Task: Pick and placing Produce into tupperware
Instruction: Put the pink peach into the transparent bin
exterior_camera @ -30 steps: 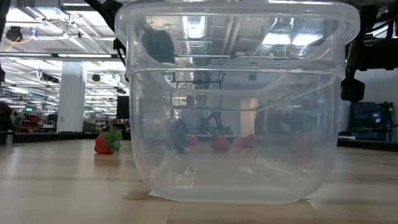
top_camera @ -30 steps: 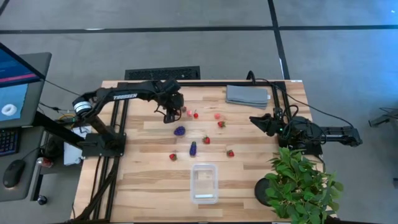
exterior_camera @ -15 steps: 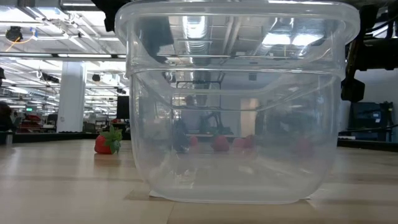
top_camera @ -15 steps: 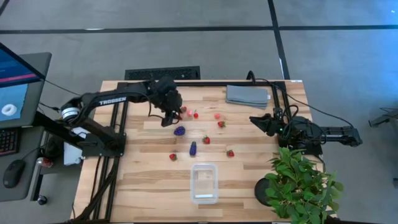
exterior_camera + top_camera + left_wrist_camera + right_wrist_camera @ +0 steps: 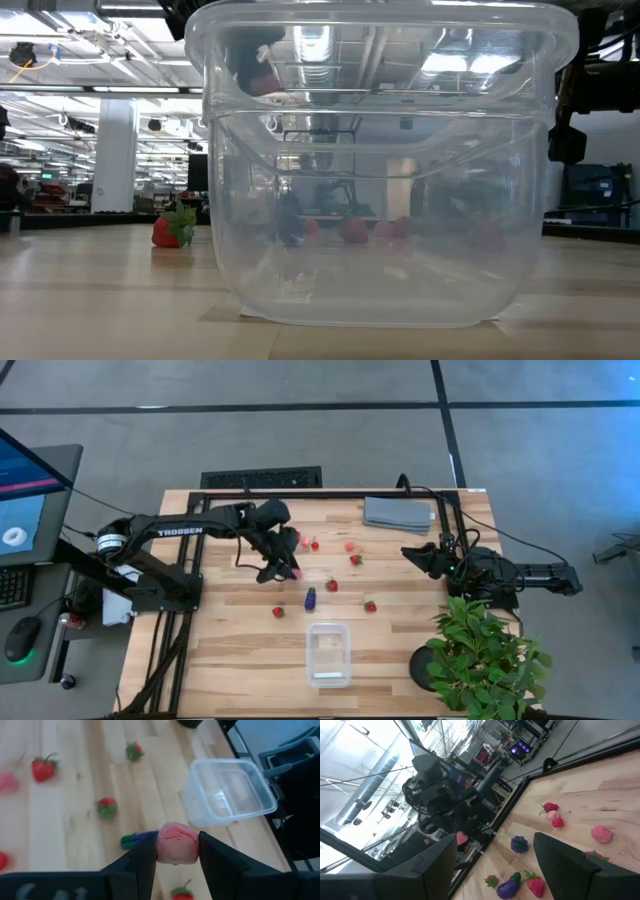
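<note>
Low view: tub [image 5: 380, 180] fills the frame, rim cut off at top; fruit behind its walls reads only as red smears; high view: roundish purple piece hidden under left arm [image 5: 200, 528]; plant [image 5: 485, 655] cut off at bottom edge.

Overhead camera straight down on table [image 5: 220, 660] — low camera level, pressed against tupperware [image 5: 380, 170] — both share it.

left arm [image 5: 190, 530]: black links, white "TROSSEN" lettering, grey-white joint band | right arm [image 5: 520, 573]: black, cabled | claw fingers [image 5: 220, 865]: dark, angular
</note>
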Controlling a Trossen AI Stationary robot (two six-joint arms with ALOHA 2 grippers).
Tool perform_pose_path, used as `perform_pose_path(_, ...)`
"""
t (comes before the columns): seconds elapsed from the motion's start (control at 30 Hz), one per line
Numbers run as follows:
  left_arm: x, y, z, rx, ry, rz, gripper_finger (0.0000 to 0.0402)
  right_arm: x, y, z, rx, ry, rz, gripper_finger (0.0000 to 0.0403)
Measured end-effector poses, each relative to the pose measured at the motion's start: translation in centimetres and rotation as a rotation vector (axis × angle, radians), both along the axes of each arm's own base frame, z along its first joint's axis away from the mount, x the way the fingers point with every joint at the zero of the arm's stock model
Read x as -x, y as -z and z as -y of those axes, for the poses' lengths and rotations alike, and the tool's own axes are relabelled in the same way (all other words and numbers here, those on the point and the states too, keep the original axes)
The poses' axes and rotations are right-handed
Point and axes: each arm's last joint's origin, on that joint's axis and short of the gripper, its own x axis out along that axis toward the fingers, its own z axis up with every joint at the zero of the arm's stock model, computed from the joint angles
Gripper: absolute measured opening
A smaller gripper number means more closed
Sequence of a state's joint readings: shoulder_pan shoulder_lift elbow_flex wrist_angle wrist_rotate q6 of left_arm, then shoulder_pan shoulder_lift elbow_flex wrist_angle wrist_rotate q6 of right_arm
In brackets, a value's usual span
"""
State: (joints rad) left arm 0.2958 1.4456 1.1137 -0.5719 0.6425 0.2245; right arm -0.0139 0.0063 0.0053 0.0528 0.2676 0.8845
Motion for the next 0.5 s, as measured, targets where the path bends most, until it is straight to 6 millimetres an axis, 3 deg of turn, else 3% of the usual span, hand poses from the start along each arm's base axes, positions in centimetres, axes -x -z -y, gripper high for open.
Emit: perform_pose_path(0.5,-2.2,-0.8,7.2,-0.108,0.020,0.086,0.0132,0.0,0.0,0.0,0.003,-0.006,-0.001,0.0286)
